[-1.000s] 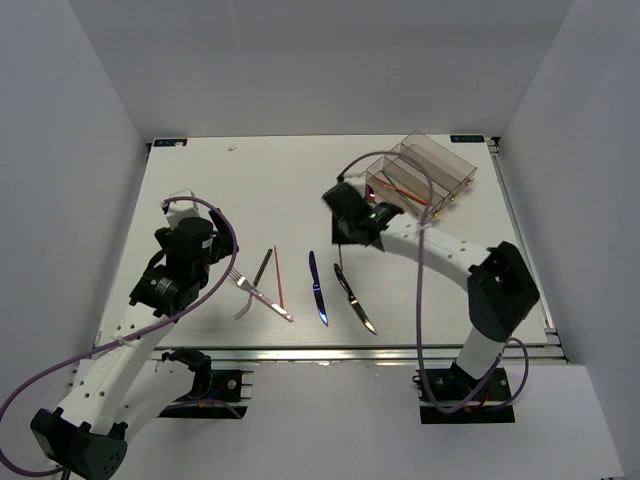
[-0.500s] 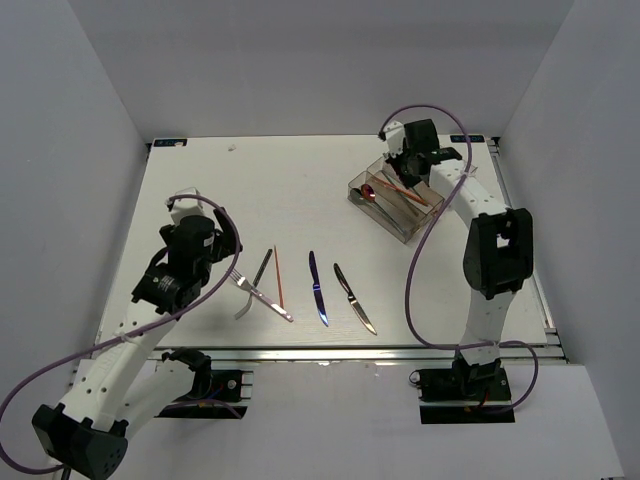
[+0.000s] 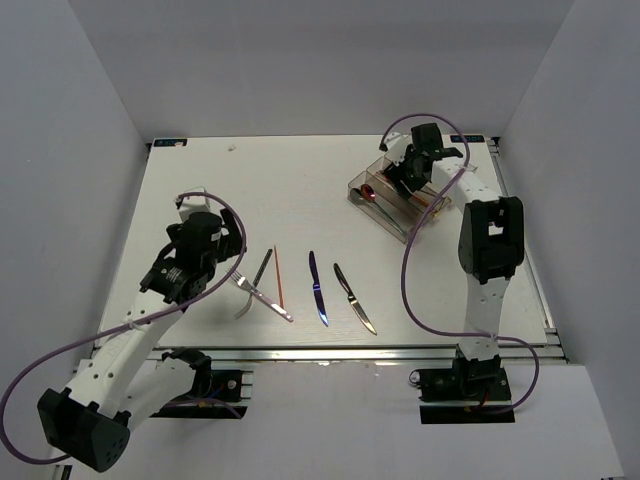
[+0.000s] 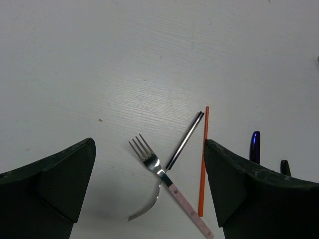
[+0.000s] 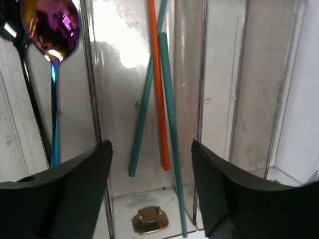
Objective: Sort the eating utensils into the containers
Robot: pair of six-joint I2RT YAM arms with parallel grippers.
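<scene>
The right hand point(image 5: 150, 149), fingers spread and empty, hung over the tray point(image 5: 222, 74), green and orange chopsticks point(image 5: 168, 99) lying in the compartment directly beneath: a drop looked done. The left hand point(image 4: 149, 147), fingers apart, hovered above the fork point(image 4: 154, 164); lowering and closing on it seemed next.

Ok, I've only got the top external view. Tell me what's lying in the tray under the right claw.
Observer: The right wrist view shows two teal chopsticks and one orange chopstick sharing a single compartment of the tray.
Operator: Now give me the compartment to the left of it in that view.
Observer: It holds a spoon with a purple iridescent bowl and a blue handle.
Operator: Check the claw itself.
Observer: The right claw is open over the chopsticks, with nothing held between its fingers.
</scene>
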